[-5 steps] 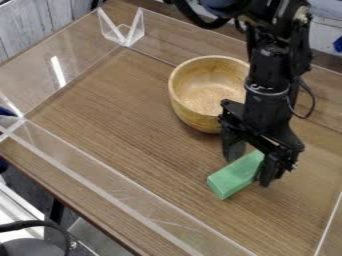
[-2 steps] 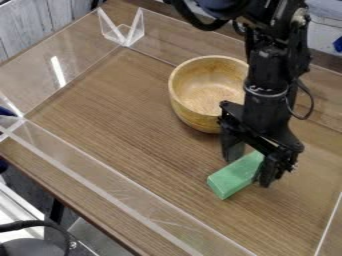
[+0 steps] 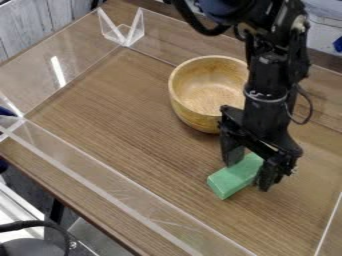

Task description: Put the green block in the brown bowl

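Note:
The green block (image 3: 233, 179) lies flat on the wooden table, toward the front right. My gripper (image 3: 254, 167) points straight down over the block's far end, its black fingers (image 3: 230, 155) open and straddling that end; I cannot tell whether they touch it. The brown bowl (image 3: 203, 92) stands just behind the gripper, round, light wood, with nothing inside it.
The wooden table (image 3: 120, 110) is fenced by low clear acrylic walls (image 3: 80, 165). A clear acrylic bracket (image 3: 123, 28) stands at the far left corner. The black arm (image 3: 274, 50) rises over the bowl's right side.

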